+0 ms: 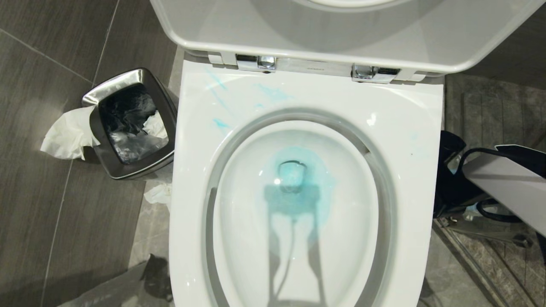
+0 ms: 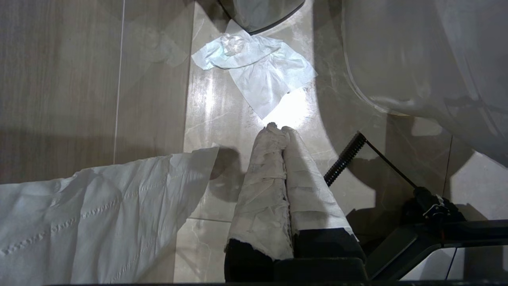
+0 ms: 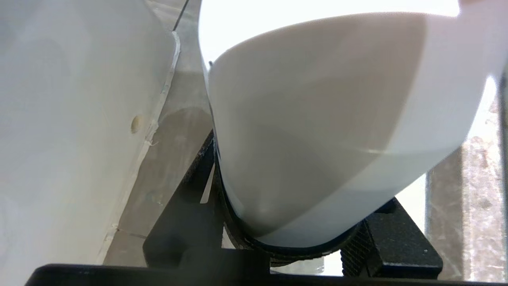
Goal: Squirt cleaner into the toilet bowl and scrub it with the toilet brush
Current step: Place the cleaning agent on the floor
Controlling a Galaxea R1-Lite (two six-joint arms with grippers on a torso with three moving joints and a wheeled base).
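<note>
The toilet bowl stands open with its lid raised. Turquoise cleaner tints the water, and thin smears of it lie on the back left of the rim. My right gripper hangs low beside the bowl's right side. In the right wrist view my right gripper is shut on a rounded white container, next to the bowl's outer wall. My left gripper, its fingers wrapped in white, is shut on nothing and points at the floor. The toilet brush is out of view.
A square steel bin with tissue draped over its edge stands left of the toilet. A crumpled tissue lies on the floor ahead of the left gripper, and white paper lies beside it. A tiled step sits at the right.
</note>
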